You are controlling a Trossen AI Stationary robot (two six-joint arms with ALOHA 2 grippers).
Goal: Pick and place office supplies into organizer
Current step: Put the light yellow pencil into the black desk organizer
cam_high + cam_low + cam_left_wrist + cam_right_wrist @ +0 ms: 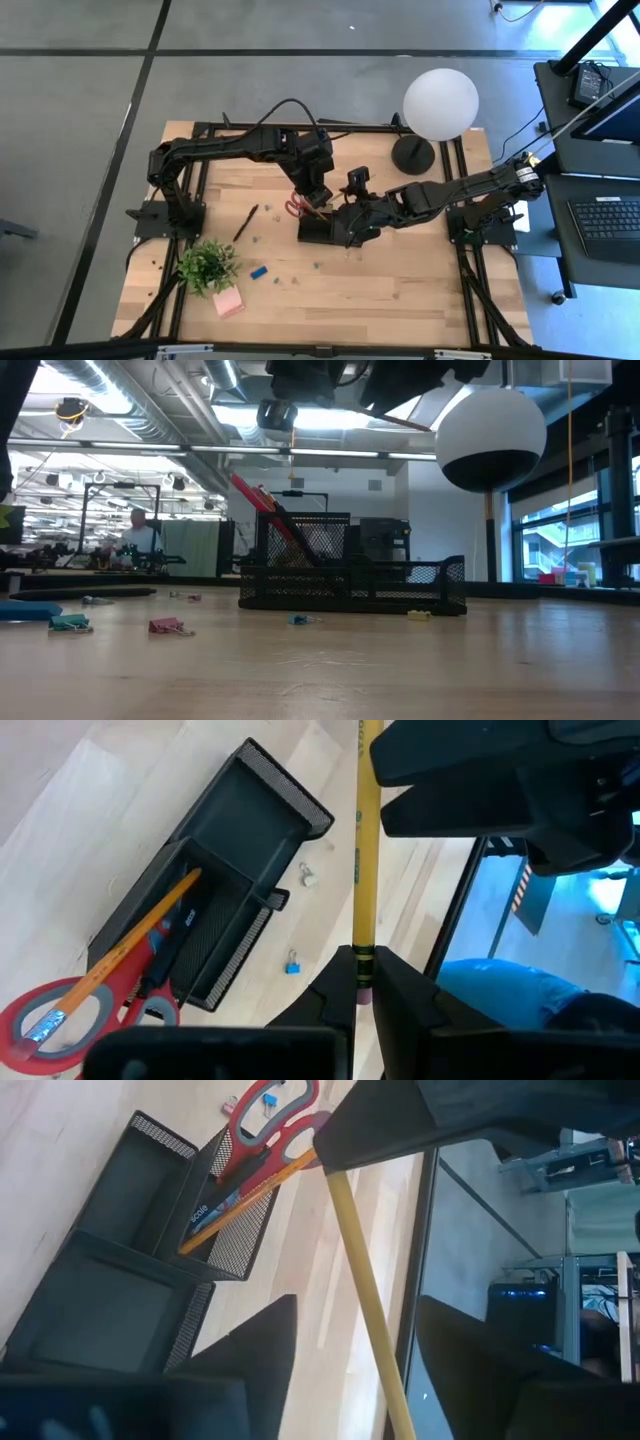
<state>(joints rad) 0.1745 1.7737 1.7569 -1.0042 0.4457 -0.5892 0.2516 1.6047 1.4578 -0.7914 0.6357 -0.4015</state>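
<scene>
- We see a pale wooden table [400,290] on a black frame, standing on a grey floor; the low view looks across it into a workshop with ceiling ducts and a person seated far back.
- On the table lie a small green potted plant [208,265], a pink sticky-note pad [228,302], a blue eraser [259,272], a dark pen [245,222] and scattered binder clips [168,626].
- A lamp with a white globe [440,103] stands at the table's far right.
- The black mesh organizer [350,575] sits near the table's middle; red-handled scissors [60,1020] and an orange pencil [120,955] already stand in its tall compartment.
- The left gripper [358,982] hangs above the organizer, clenched on the eraser end of a yellow pencil [365,850].
- The right gripper [395,1370] is level with it, its fingers spread on either side of the same pencil's shaft, not touching it.
</scene>
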